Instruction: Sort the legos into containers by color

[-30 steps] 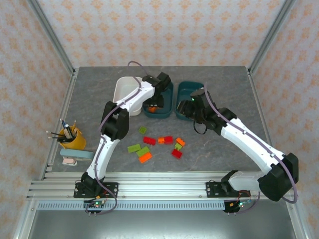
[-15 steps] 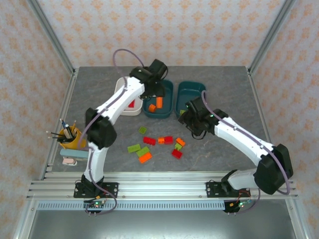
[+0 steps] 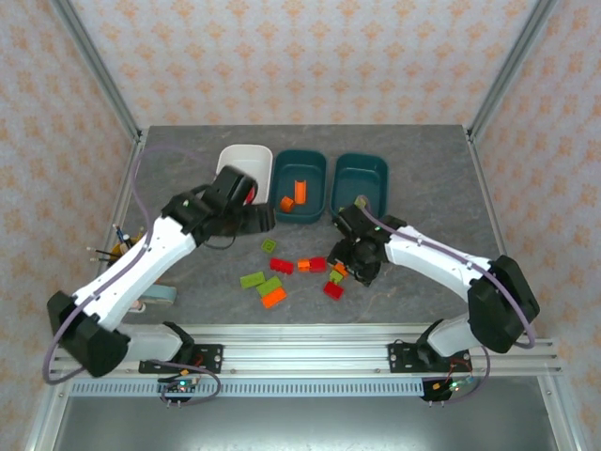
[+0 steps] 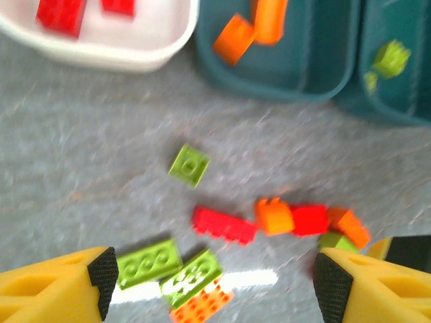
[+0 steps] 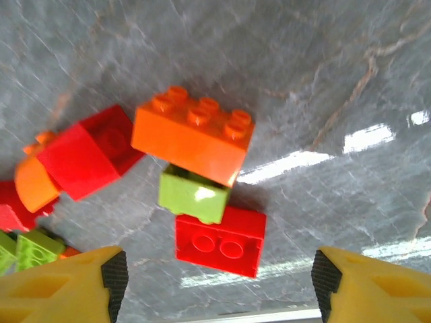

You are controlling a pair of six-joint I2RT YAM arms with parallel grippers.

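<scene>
Grey marbled stone table [image 3: 178,164] carries everything. Pale wallpaper [image 3: 310,56] with orange motifs closes in the room, and slanted metal posts [image 3: 97,66] stand at the far corners. A ribbed metal rail [image 3: 300,348] runs along the near edge.

Three tubs sit side by side at the far middle. The white tub [image 3: 244,148] on the left holds red bricks [image 4: 62,12], the middle teal tub [image 3: 300,153] holds orange bricks [image 3: 296,193], and the right teal tub [image 3: 360,157] holds green bricks [image 4: 392,57]. Loose legos [image 3: 281,266] lie scattered nearer than the tubs, between my arms.

My left claw [image 4: 217,286] hangs over the left part of that scatter, its jaws spread wide and gripping nothing. My right claw [image 5: 215,282] hovers low over an orange brick [image 5: 194,138], a green one and a red one, jaws likewise wide and empty. A yellow pen cup [image 3: 131,263] stands at the left edge.
</scene>
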